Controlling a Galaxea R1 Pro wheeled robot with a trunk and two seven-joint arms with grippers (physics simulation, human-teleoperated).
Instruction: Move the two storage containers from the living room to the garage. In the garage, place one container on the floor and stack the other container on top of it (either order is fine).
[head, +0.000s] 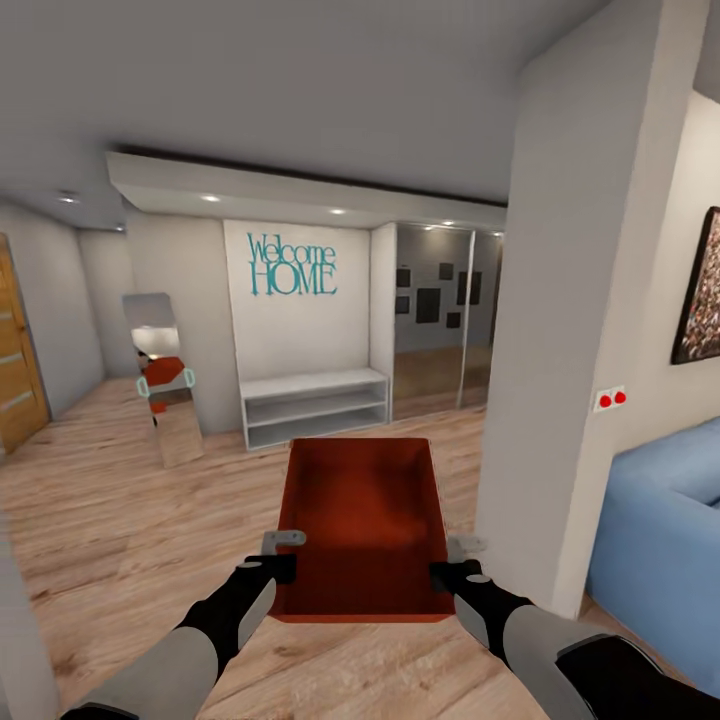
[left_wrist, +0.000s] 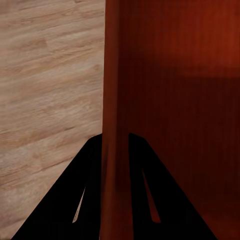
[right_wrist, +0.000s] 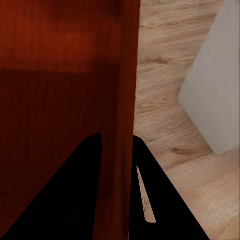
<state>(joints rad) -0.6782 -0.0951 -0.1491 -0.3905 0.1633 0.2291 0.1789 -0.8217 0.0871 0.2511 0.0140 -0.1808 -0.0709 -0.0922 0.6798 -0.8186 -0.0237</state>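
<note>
While both arms reach forward, my left claw (head: 283, 560) clenches one side wall of the red-orange open-topped plastic bin (head: 365, 520). My right claw (head: 452, 565) grips the opposite wall, above light wood plank flooring (head: 120, 520).

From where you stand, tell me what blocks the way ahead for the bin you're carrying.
The storage container is held by the left gripper and right gripper, each clamped on a side wall. The wood floor ahead looks open; a white pillar stands close on the right. No garage shows.
</note>
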